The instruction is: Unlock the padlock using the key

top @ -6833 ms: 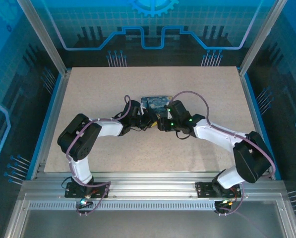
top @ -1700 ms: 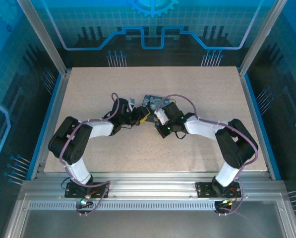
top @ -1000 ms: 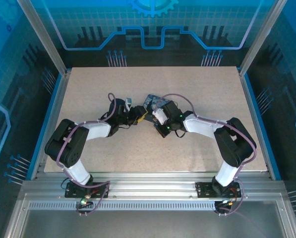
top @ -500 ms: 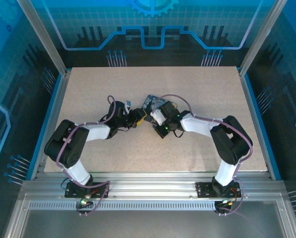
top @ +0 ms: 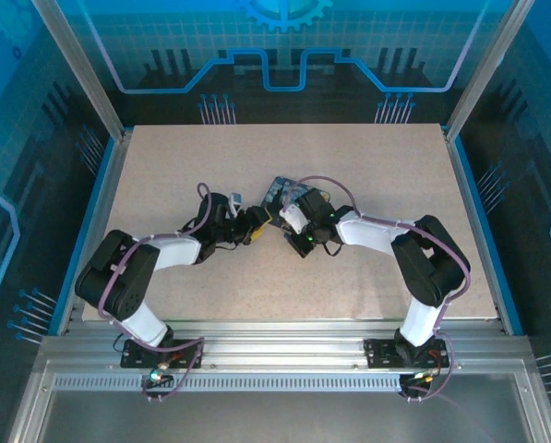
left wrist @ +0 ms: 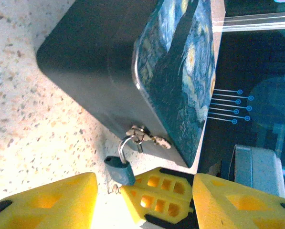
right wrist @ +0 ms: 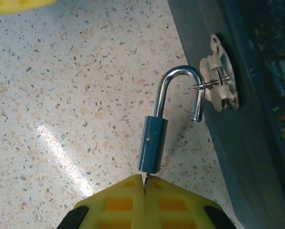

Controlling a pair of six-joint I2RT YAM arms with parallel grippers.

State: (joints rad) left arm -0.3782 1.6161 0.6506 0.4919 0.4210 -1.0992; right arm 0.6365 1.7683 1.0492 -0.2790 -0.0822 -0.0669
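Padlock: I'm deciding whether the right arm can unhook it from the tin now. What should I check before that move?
1. Shackle sprung out of the padlock body: ok.
2. Key pinched in the right gripper, at the padlock's base: ok.
3. Shackle clear of the hasp: not ok, hooked through its ring.
4. Left gripper off the padlock: ok, jaws apart.
5. Tin braced: not ok, neither gripper holds it.

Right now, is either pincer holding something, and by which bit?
The right pincer is shut on the key, pinching the end sticking out below the blue padlock. The left pincer is open, holding nothing.
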